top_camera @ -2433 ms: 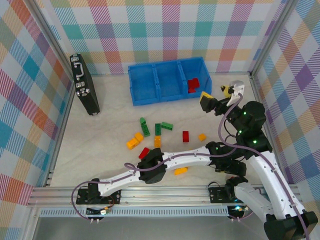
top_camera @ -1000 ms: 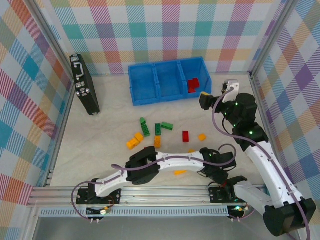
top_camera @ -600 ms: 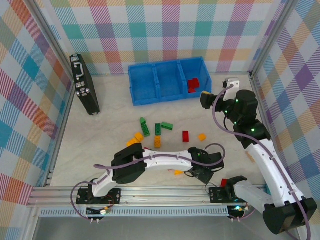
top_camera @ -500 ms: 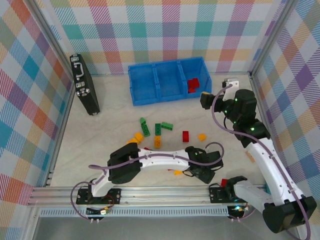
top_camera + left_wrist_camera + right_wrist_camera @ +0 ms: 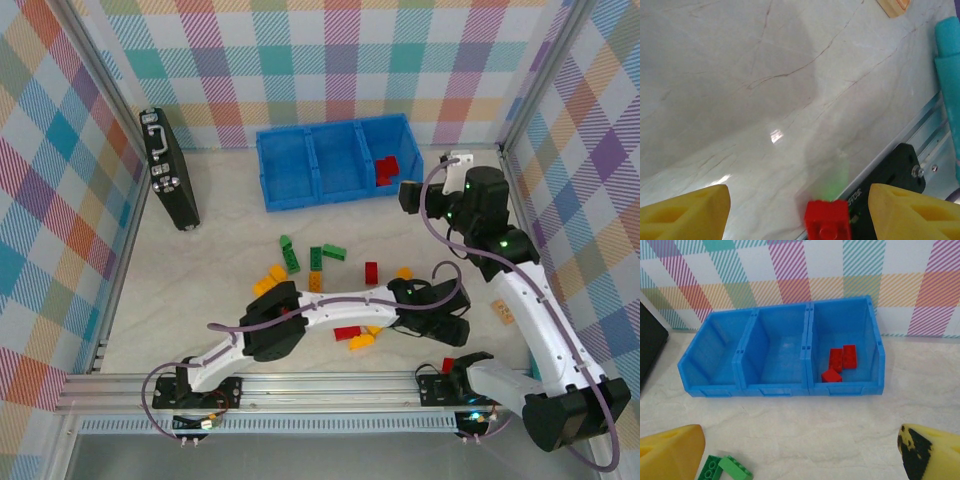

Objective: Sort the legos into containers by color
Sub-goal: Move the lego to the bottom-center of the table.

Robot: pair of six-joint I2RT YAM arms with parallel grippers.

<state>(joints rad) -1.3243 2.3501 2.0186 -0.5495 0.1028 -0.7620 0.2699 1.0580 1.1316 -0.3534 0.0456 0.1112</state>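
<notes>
The blue containers [image 5: 290, 195] stand at the back, with three red legos [image 5: 385, 170] in the right compartment. My right gripper [image 5: 408, 195] hovers open just right of them. From the right wrist, its yellow fingers [image 5: 670, 452] frame the containers [image 5: 845, 389], the red legos [image 5: 842, 360] and two green legos [image 5: 725, 469]. Green, yellow and red legos [image 5: 315, 270] lie scattered mid-table. My left gripper [image 5: 450, 325] reaches across to the front right. It is open, and a red lego [image 5: 826, 220] lies untouched between its fingers at the table's edge.
A black case [image 5: 170, 170] leans at the left wall. A small tan piece [image 5: 500, 312] lies on the table by the right arm. The right arm's black base plate [image 5: 890, 170] and the metal rail sit just beyond the red lego [image 5: 449, 365].
The left arm has shifted its gripper a little at the front right and its jaws have narrowed slightly. A red lego now lies by the right arm's base. The right gripper sank and shifted a little.
</notes>
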